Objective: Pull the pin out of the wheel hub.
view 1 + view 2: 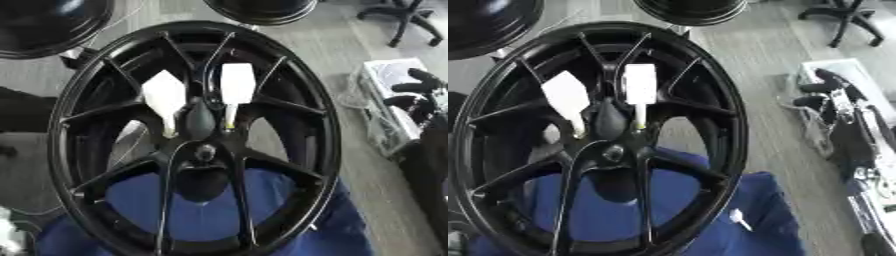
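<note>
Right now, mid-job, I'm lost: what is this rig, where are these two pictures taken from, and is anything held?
Both pictures come from the two eyes of one camera in the robot's head, looking down, so they show the same moment from nearly the same spot. The robot is an upper body with two arms and fingered hands.

In front stands a black wheel over a blue cloth. Two white pins with broad flat heads, the left pin and the right pin, run down into the hub.

The right hand shows at the right edge, away from the wheel, fingers relaxed, holding nothing. The left hand is not in view.

A small white thing lies on the cloth. More wheels stand behind.
</note>
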You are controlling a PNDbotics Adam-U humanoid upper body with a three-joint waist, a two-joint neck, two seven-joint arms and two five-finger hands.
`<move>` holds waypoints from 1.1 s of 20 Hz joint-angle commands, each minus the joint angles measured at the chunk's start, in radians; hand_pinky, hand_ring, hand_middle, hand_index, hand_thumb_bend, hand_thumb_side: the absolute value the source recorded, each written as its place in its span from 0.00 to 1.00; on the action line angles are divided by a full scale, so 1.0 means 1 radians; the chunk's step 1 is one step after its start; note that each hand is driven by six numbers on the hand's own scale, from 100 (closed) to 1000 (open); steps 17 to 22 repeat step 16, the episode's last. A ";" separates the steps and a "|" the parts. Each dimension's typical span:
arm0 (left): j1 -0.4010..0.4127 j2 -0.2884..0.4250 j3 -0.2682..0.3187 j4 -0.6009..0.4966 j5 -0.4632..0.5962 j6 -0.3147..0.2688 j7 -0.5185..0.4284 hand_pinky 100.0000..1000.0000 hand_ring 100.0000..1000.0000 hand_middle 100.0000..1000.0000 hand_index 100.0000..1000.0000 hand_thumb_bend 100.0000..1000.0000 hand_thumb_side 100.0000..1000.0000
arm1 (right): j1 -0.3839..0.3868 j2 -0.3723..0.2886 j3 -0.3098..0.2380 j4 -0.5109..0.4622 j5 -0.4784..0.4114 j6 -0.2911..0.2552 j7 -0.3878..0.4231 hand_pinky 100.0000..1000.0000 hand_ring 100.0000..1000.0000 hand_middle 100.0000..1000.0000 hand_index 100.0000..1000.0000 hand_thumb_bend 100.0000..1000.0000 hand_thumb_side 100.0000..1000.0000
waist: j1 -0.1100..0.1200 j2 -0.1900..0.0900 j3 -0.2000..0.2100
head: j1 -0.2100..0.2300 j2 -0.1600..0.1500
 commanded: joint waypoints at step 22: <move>-0.019 -0.324 -0.010 -0.219 0.446 0.002 0.661 0.82 0.72 0.73 0.84 0.05 0.70 | -0.028 -0.035 -0.002 -0.017 -0.046 -0.007 0.017 0.86 0.61 0.62 0.85 0.00 0.67 | 0.003 -0.040 -0.027 | 0.052 0.010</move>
